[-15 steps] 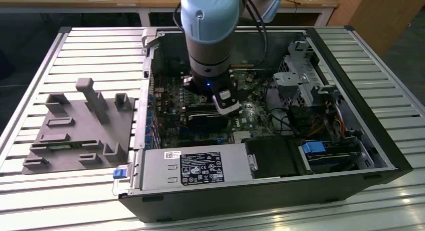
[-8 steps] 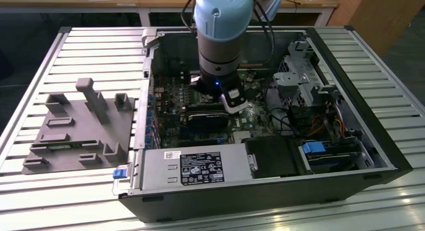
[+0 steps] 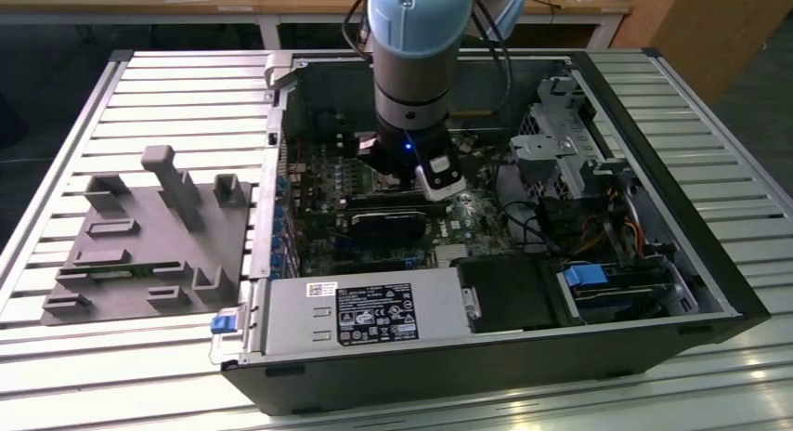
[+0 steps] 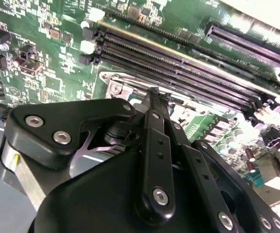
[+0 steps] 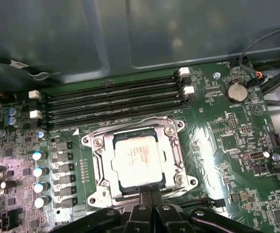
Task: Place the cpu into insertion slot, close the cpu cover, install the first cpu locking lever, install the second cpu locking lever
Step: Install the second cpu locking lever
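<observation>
In the first wrist view the cpu, a silvery square chip, lies in the insertion slot of the green motherboard. The cpu cover, a silvery frame, lies flat around the chip's edges. Thin lever rods run along the frame's sides; I cannot tell whether they are hooked. My gripper is shut, its black fingertips together at the socket's edge with nothing visible between them. In the second wrist view the gripper tips sit just over the socket's corner. In the exterior view the gripper reaches down into the open case.
Long black memory slots run beside the socket, with a coin battery and capacitors nearby. The case holds a power supply, a drive cage and cables. A grey fixture lies at the exterior view's left.
</observation>
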`<state>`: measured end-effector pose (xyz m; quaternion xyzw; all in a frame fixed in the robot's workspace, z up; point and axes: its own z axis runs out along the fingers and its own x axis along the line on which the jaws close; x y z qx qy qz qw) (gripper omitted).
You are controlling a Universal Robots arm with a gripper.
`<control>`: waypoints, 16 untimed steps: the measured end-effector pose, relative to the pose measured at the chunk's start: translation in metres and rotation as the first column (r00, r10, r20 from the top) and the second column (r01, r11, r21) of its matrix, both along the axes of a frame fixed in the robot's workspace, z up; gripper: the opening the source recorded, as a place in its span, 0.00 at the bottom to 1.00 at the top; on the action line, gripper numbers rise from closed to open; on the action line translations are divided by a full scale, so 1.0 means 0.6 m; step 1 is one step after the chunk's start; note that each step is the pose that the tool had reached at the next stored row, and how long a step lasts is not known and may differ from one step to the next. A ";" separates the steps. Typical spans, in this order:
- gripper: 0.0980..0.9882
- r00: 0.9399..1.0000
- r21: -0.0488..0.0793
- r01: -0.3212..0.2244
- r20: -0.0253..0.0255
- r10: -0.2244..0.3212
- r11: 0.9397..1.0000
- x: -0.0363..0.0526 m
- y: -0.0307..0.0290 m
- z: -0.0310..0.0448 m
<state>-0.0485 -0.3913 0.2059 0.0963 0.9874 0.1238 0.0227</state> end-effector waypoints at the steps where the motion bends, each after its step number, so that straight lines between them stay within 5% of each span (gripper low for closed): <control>1: 0.01 1.000 -0.010 0.000 0.000 0.000 1.000 0.000 0.0048 0.000; 7: 0.01 1.000 -0.065 0.000 0.000 0.000 0.998 0.000 0.0335 0.000; 16: 0.01 1.000 -0.069 0.000 0.000 0.000 0.998 0.000 0.0602 0.001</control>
